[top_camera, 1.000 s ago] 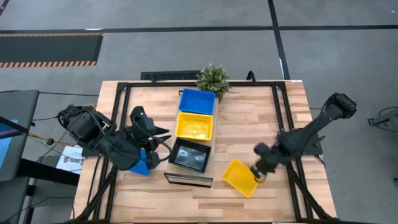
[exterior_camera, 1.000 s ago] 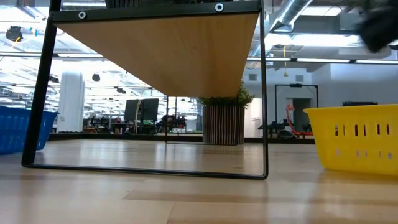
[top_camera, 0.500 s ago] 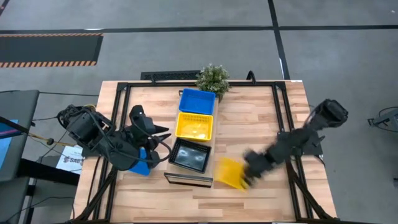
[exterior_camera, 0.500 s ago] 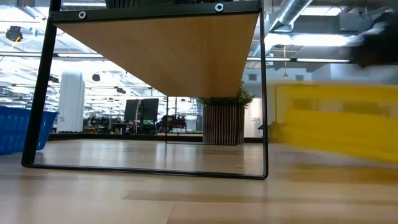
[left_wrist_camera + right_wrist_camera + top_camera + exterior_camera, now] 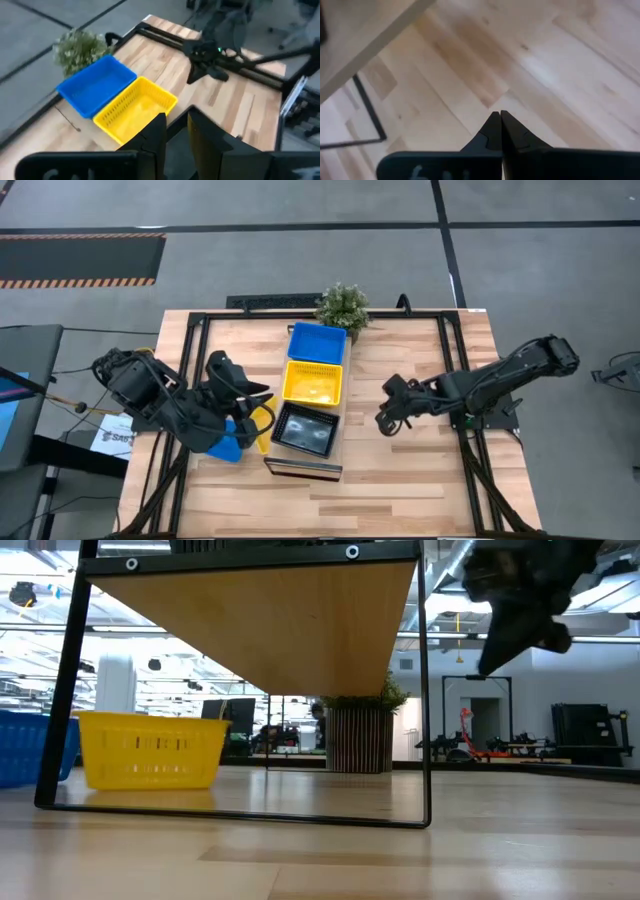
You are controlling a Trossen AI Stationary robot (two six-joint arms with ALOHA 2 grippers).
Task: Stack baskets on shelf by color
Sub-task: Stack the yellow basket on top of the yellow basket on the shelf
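Right claw (image 5: 383,423) is hanging clenched and empty above the worktop (image 5: 400,480), at 3 o'clock of the shelf (image 5: 312,405). Loose yellow basket (image 5: 262,429) is lying on the worktop at the shelf's 9 o'clock edge, just beside the left claw (image 5: 250,408), which is nearer; its grip state I cannot tell. A blue basket (image 5: 226,442) is sitting under that arm.

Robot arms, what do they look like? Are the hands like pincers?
Both arms are dark, almost black, made of chunky jointed pieces with thin black cables looping along them. Each ends in a hand with two flat dark fingers. The right hand tapers to a sharp point like a beak. The left hand has two tapered, pointed fingers.
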